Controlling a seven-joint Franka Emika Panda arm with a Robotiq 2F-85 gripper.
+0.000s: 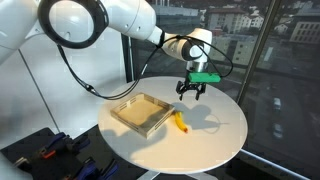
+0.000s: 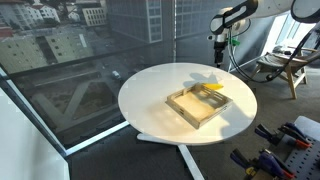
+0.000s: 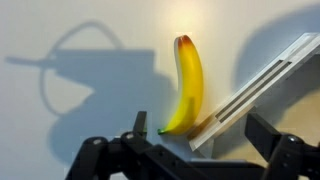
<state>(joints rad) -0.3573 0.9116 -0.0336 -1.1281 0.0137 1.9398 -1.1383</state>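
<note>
A yellow banana (image 1: 179,121) lies on the round white table (image 1: 215,135), right beside a shallow wooden tray (image 1: 140,112). It shows in another exterior view (image 2: 213,88) at the tray's far corner, and in the wrist view (image 3: 186,85) with its brown tip up and its stem pointing away from the tray's corner (image 3: 262,82). My gripper (image 1: 190,92) hangs open and empty in the air above the banana. In the wrist view its two fingers (image 3: 200,132) stand apart, straddling the banana's stem and the tray corner. It also shows in an exterior view (image 2: 220,57).
The table stands by large windows with city buildings behind (image 1: 255,30). Clamps and tools lie on a dark surface (image 1: 50,150) beside the table. A chair (image 2: 290,70) stands past the table's far side. A cable's shadow (image 3: 70,70) falls on the tabletop.
</note>
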